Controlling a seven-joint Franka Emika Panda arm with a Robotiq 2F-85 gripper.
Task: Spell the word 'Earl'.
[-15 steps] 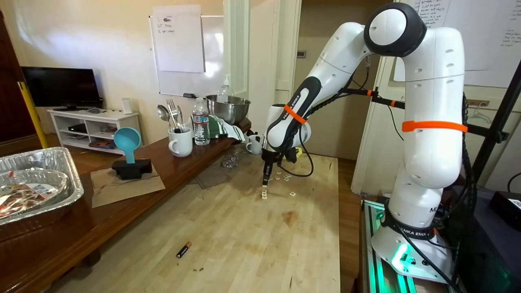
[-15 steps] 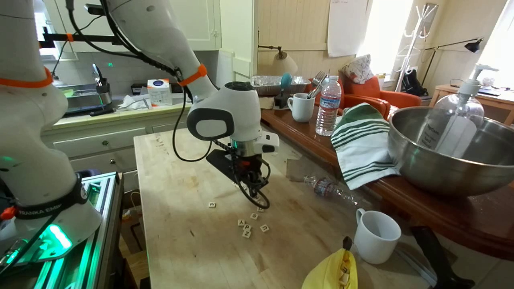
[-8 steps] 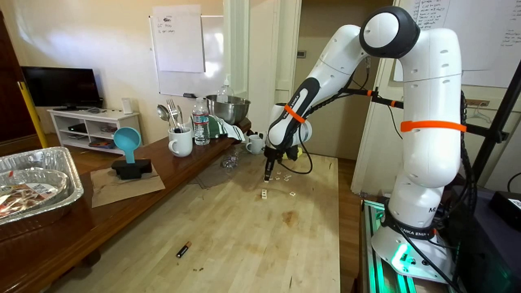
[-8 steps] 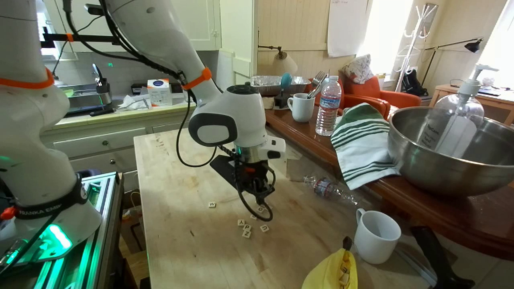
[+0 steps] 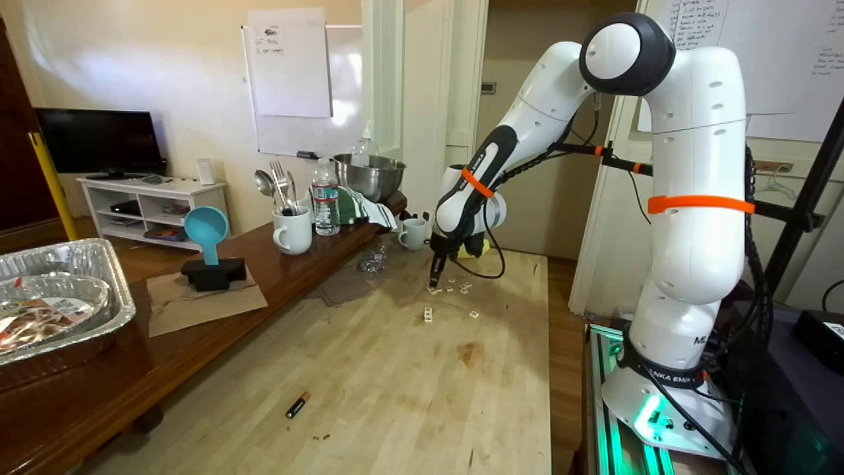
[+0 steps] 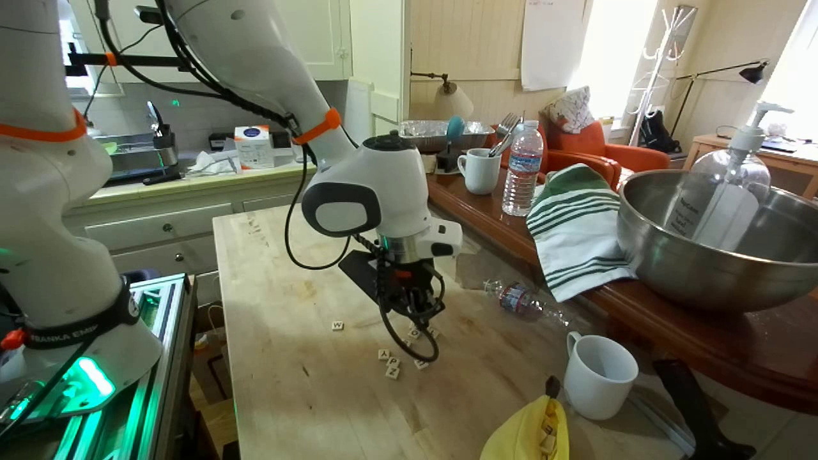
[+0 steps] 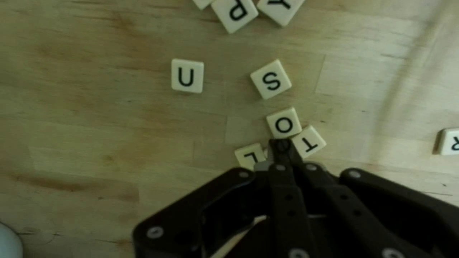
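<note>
Wrist view: Robotiq gripper [image 7: 283, 145], jaws clenched together, between L tile [image 7: 249, 155] and T tile [image 7: 309, 142], well inside the edges of the desk [image 5: 395, 373].

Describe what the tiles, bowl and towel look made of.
Tiles: probably plastic, smooth and satin; even cream faces without clear grain, though painted wood is possible.
Bowl: metal, likely stainless steel, satin; gray with soft reflections.
Towel: cloth, perhaps cotton, matte; it drapes limply, without shine.

White arm [image 5: 697, 142] with orange bands [image 5: 701, 204], dark cables [image 6: 252, 107], pale-screwed black tool [image 7: 284, 146].
</note>
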